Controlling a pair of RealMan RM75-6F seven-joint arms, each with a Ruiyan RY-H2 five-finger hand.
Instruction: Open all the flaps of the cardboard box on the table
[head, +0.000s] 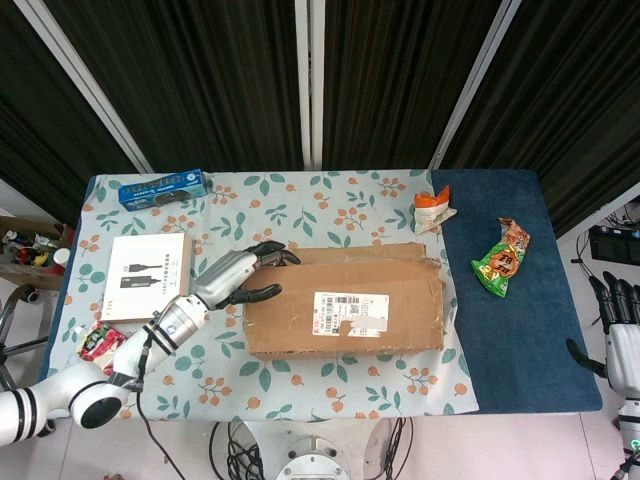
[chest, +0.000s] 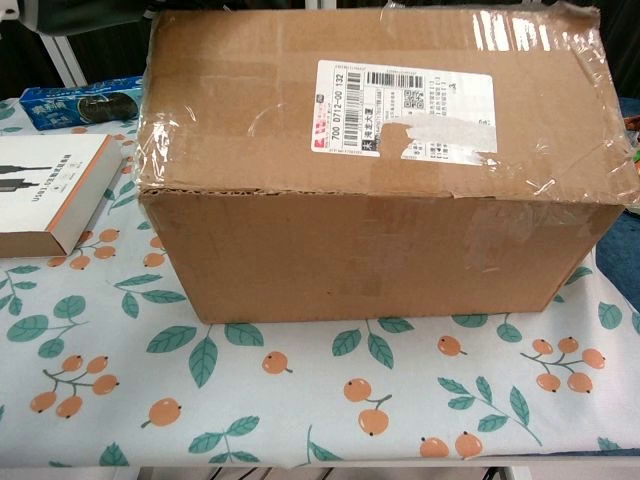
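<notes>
Centrally on the floral-print tablecloth (head: 330, 205) sits the big brown cardboard box (head: 344, 312) with tape-sealed flaps, its long axis running from nine to three o'clock across the table, a white shipping label (head: 351, 313) on the near top flap. In the chest view the box's top face (chest: 370, 95) appears tipped toward the camera, so the far flap edge looks raised, though I cannot tell whether any flap has truly come free. At the box's nine o'clock end, near the far corner, the silver-and-black left hand (head: 243, 273) has dark fingers (head: 272, 253) curled over the top edge and the thumb over the top flap; whether it truly grips the cardboard I cannot tell. So the box lies toward three o'clock from that hand, and the seam between the flaps runs away from it along the long axis. Far off at four o'clock, past the dark blue mat (head: 520, 290), the grey right hand (head: 619, 335) hangs beside the table, fingers apart and holding nothing. My judgement: the left hand is much nearer, and the lift begins at its end.
</notes>
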